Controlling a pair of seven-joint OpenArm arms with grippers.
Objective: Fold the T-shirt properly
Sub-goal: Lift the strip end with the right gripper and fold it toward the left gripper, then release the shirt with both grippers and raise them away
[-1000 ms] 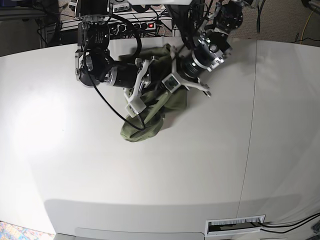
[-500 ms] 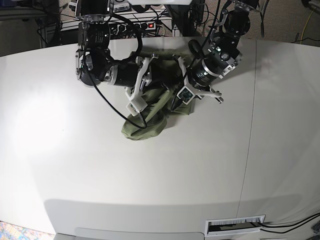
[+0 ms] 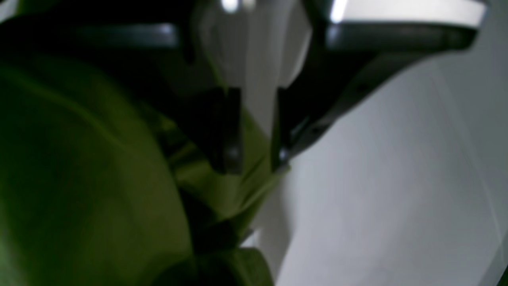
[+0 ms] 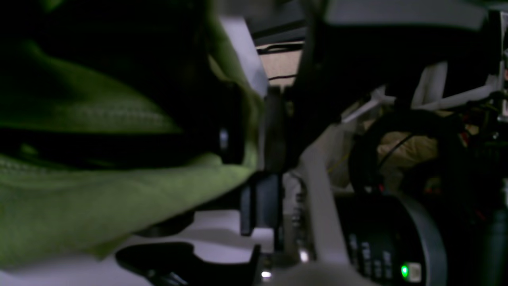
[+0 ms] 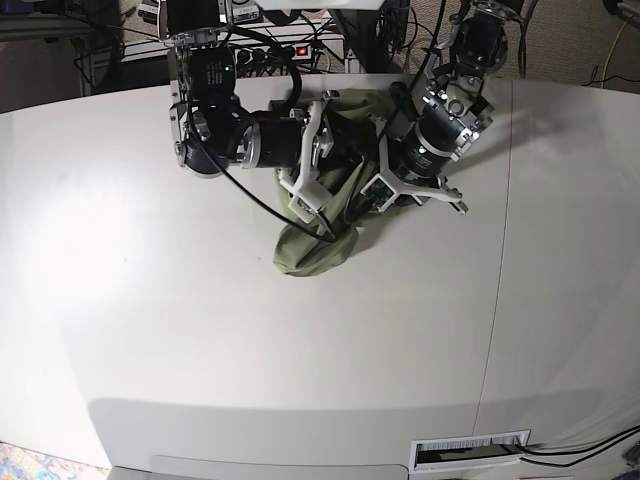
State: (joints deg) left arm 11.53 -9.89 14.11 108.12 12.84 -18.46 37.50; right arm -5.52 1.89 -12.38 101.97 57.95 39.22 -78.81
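1. I am seeing the T-shirt held up as a crumpled olive bundle over the white table, toward the far middle of the top, under both arms.
2. Its long axis is running roughly near to far, leaning a little to the right as it goes away from me; the rounded, bunched end is pointing toward the near edge, and the other end is disappearing under the arms at the far side.
3. In the left wrist view, the left gripper is sitting at the right-hand fringe of the cloth. Its two dark fingers are standing a little apart, and a fold of green fabric is showing in and just below the gap. The picture is too blurred for me to tell whether that fold is being pinched or is merely lying between them.
4. In the right wrist view, the right gripper is pressing against the garment, which is filling the left of the frame. A ridge of cloth is running up through the narrow slot between the fingers, and I cannot tell whether it is clamped.
5. In the base view, the two grippers are meeting close together over the far half of the bundle.
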